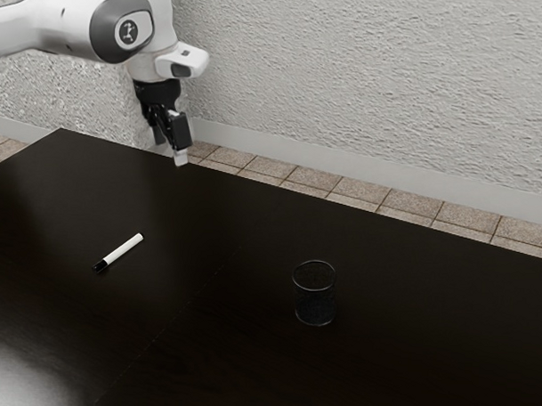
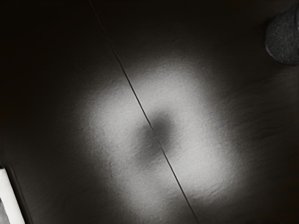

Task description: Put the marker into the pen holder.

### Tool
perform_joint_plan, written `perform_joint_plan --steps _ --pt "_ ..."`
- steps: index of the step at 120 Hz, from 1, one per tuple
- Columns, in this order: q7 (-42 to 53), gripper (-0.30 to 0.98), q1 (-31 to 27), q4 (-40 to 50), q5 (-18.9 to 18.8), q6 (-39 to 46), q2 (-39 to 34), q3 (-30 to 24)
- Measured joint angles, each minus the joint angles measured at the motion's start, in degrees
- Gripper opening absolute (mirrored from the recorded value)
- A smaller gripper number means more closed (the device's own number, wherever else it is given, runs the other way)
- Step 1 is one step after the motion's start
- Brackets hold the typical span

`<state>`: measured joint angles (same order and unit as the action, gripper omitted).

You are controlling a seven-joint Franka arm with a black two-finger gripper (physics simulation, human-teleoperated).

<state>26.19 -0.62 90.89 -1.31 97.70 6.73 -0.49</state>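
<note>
In the exterior view the marker (image 1: 121, 252) lies flat on the table (image 1: 204, 343), its long axis slanting, black end toward 8 o'clock, white end toward 2 o'clock. From the pincer (image 1: 170, 149) it lies toward 7 o'clock, lower and well apart. The pincer's 2 fingers stand apart with nothing between them. The pen holder (image 1: 314, 295) stands upright toward 3 o'clock from the marker, and a thin seam (image 2: 135, 96) runs across the table between them.

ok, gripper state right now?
Gripper: open, fingers apart, holding nothing; marker lies on the table.
</note>
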Motion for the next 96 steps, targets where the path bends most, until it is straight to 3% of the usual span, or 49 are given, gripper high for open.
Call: perform_joint_plan --steps 28,36,52,66,86,96 --pt "3.98 0.69 -0.11 -0.17 0.03 0.30 0.11 0.15" --pt "2.39 0.69 -1.35 0.84 -0.15 0.39 0.45 0.64" --pt "-1.72 0.69 -4.67 0.95 -4.12 0.51 2.92 1.05" --pt "-5.54 0.69 -8.08 0.12 -4.37 0.63 4.87 1.08" --pt "-9.08 0.68 -10.64 -0.48 -4.18 7.35 11.97 1.08" --pt "-10.41 0.59 -11.64 -0.78 -4.15 10.13 14.38 1.05"
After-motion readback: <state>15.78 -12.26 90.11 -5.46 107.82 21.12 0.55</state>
